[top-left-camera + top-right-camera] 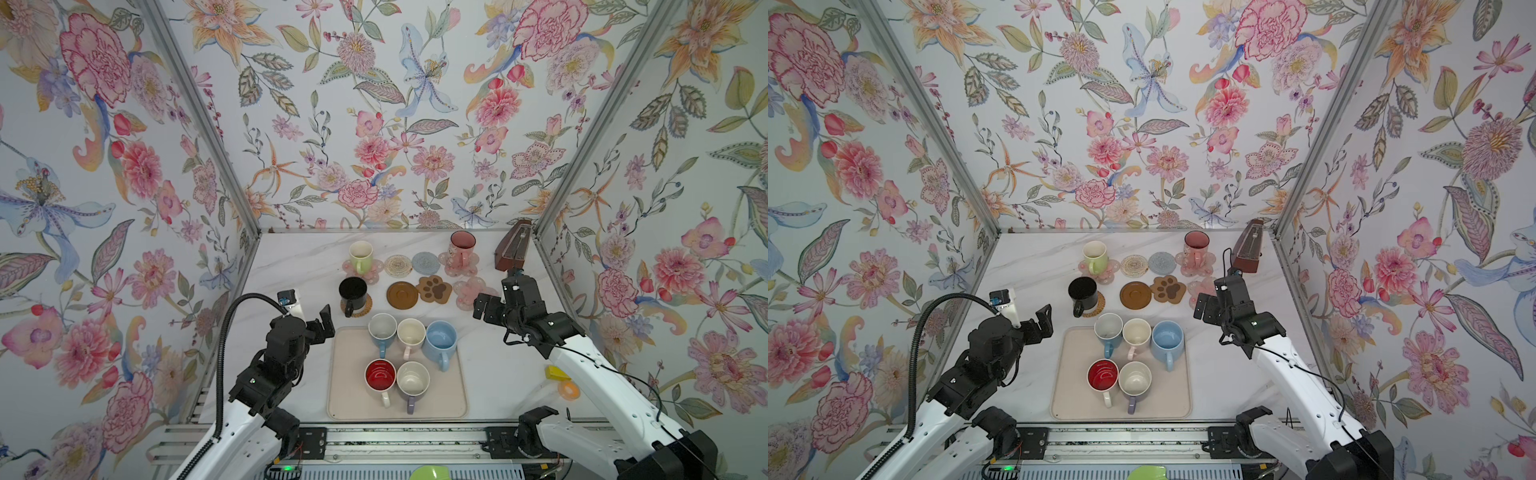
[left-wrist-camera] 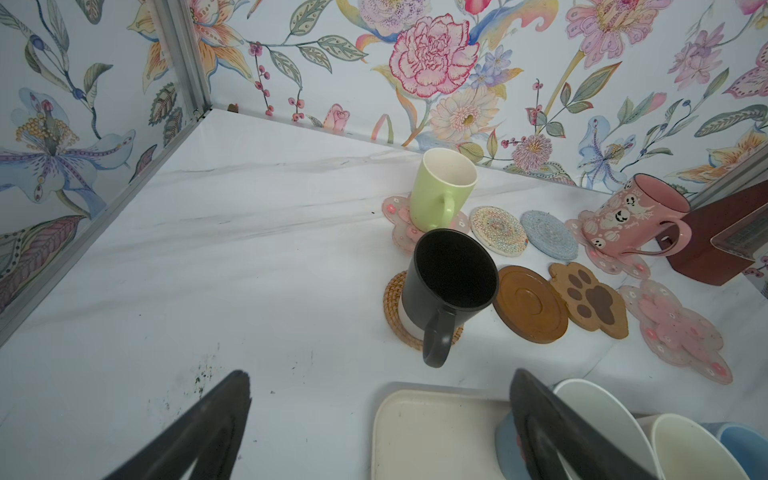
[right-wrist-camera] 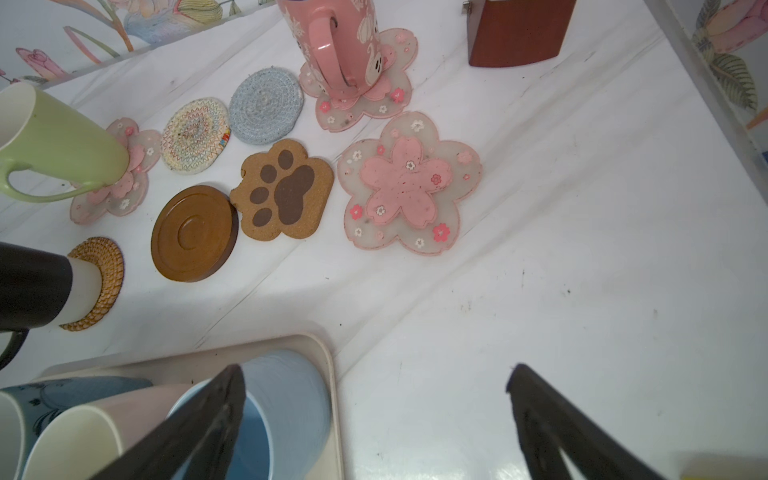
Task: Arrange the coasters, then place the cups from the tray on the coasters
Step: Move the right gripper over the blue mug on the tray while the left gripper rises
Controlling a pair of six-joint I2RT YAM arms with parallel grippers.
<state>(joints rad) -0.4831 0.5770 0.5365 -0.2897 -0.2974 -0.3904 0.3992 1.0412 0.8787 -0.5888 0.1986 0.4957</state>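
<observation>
The coasters lie in two rows at the back. A light green cup [image 1: 360, 257] and a pink patterned cup [image 1: 461, 248] stand on pink flower coasters, and a black cup [image 1: 353, 294] on the rattan round. The beige woven [image 1: 397, 265], grey-blue woven [image 1: 425, 262], brown disc [image 1: 402, 295], paw [image 1: 434, 289] and a third pink flower coaster [image 1: 469, 291] are bare. The beige tray [image 1: 353, 399] holds several cups. My left gripper [image 1: 309, 316] [image 2: 380, 376] hangs open over the tray's far left corner, holding nothing. My right gripper [image 1: 496, 293] [image 3: 376, 368] is open and empty beside the light blue cup [image 3: 286, 399].
A brown wooden metronome [image 1: 513, 249] stands in the back right corner. A yellow block [image 1: 557, 372] and an orange ring [image 1: 568, 390] lie to the right of the tray. Flowered walls close in the table on three sides.
</observation>
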